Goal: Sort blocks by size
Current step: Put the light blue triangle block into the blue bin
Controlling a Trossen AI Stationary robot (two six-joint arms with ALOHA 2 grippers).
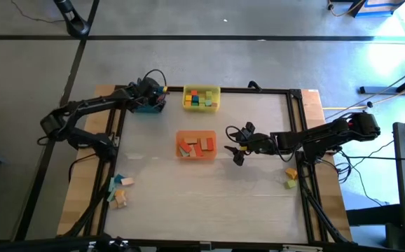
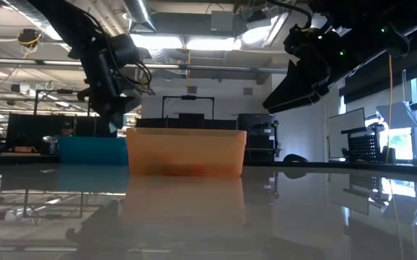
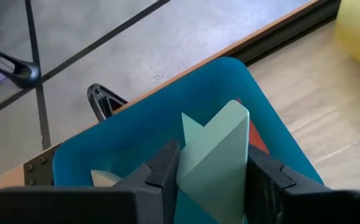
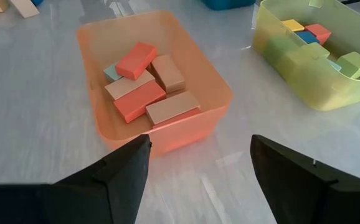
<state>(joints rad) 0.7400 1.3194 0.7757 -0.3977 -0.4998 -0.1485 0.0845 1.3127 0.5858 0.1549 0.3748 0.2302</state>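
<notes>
My left gripper (image 1: 155, 98) hangs over the blue tray (image 1: 145, 106) at the table's far left, shut on a pale green block (image 3: 214, 163). A red block (image 3: 256, 138) and a pale block (image 3: 104, 179) lie in that tray below it. The yellow tray (image 1: 201, 98) beside it holds several small blocks, and the orange tray (image 1: 196, 145) at mid-table holds red and wood-coloured blocks (image 4: 144, 87). My right gripper (image 1: 239, 145) stands open just right of the orange tray, with nothing between its fingers. My left gripper pinches the pale green block between its two fingers (image 3: 166, 173), one on each flat side (image 3: 192, 177). The fingers slant down from the table's near left. The block juts out past the fingertips, lifted clear above the blue tray.
Loose blocks (image 1: 118, 190) lie on the white table top at the near left, and a few more (image 1: 291, 178) at the near right. A black frame (image 1: 297, 126) borders the work surface. In the low view the orange tray (image 2: 187, 152) stands in front of the blue tray (image 2: 93, 149).
</notes>
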